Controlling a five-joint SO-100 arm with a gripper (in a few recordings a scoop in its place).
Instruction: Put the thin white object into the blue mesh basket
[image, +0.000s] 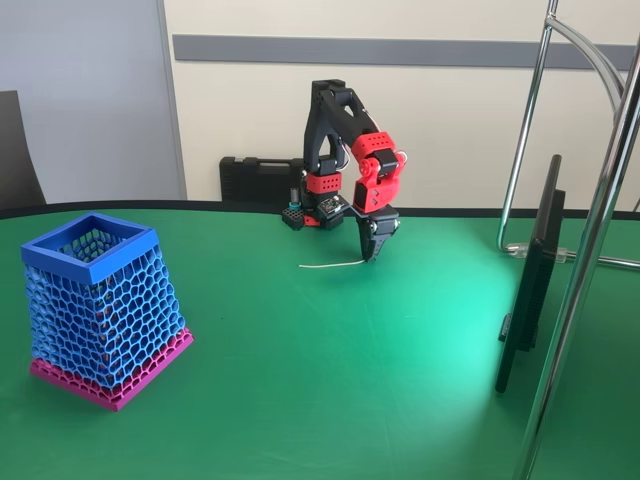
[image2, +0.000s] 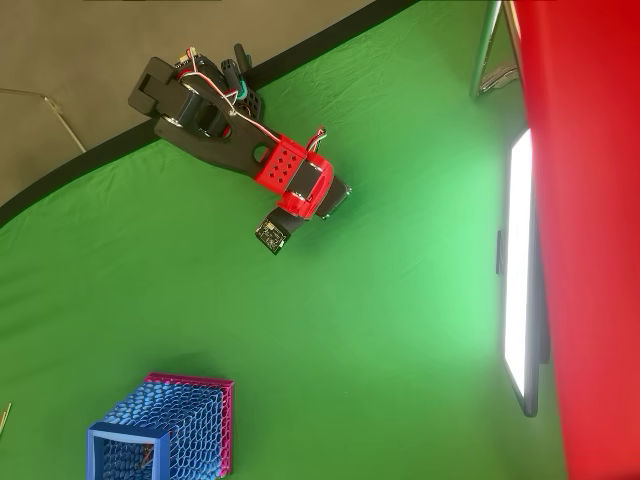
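Your gripper (image: 374, 252) is down at the green table (image: 330, 380), fingers pinched on one end of the white strip (image: 330, 265), which lies out to its left in the fixed view. The blue basket (image: 103, 310) stands well apart, upright.

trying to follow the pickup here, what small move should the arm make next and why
Probably lift straight up a little. In the fixed view the gripper points down at the green table, right at one end of the thin white object, which lies flat. If the grip holds, raising it clears the table before swinging toward the blue mesh basket, which stands far off.
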